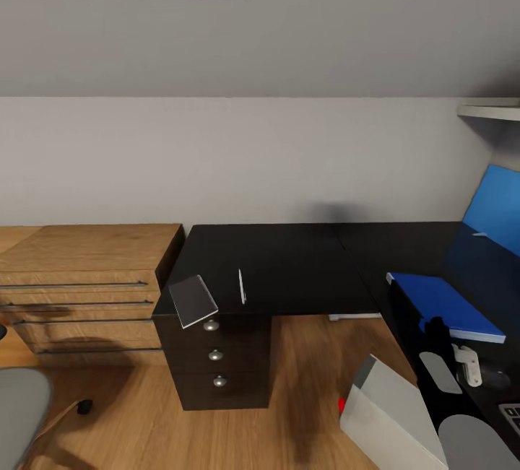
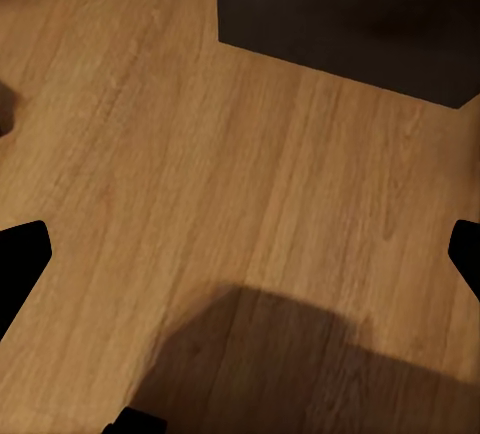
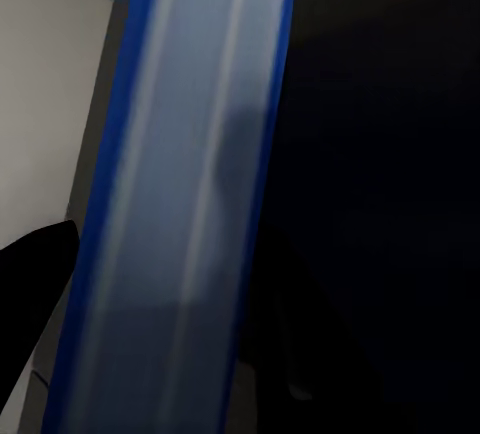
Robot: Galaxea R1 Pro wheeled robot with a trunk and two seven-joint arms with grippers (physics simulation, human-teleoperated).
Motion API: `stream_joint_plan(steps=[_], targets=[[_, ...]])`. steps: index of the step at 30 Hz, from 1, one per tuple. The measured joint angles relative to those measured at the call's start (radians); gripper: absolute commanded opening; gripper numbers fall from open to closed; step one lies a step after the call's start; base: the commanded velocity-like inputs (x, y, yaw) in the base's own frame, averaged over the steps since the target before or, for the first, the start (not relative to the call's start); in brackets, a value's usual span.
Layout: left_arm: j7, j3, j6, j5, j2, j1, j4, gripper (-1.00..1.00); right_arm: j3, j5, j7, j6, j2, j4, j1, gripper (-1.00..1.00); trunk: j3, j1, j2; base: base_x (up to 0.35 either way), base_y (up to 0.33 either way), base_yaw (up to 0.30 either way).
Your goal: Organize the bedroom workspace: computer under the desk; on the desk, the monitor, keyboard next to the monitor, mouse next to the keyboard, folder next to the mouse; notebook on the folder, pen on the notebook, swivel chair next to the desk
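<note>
The table (image 1: 289,260), an L-shaped black top, fills the middle of the head view and runs down the right edge, with a blue back panel (image 1: 498,206) standing at the upper right. Its black unit of 3 drawers (image 1: 215,358) sits under the left end. To the left stands a low light-wood cabinet (image 1: 87,282) with long handles.

The computer (image 1: 393,412), a light grey tower with a red dot, is tilted at the lower right on the wood floor (image 1: 144,419), beside the table's right wing. A grey part of the swivel chair (image 1: 22,412) shows at the lower left corner.

A blue flat item (image 1: 448,305) lies on the right wing, its long axis running from upper left to lower right; I cannot tell whether it is the folder or the notebook. A small grey flat slab (image 1: 192,300) rests at the table's left front corner, overhanging the edge.

The pen (image 1: 242,286), a thin white stick, lies on the table just right of the slab, its long axis pointing almost straight away from the camera.

The left tool (image 2: 240,254) hangs over bare floor with its fingers spread wide. The right tool (image 1: 448,354) sits close against the blue item's edge (image 3: 180,204); whether it grips cannot be told.
</note>
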Motion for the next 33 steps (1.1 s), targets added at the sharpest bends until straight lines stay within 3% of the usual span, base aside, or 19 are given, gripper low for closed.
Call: stream_joint_plan(steps=[33], targets=[[0.000,0.001,0.001,0.000,0.002,0.000,0.001,1.00,0.002,-0.001,0.000,0.003,0.000,0.001,0.000,-1.00,0.003,-0.004,0.007,0.000,0.000,0.000]])
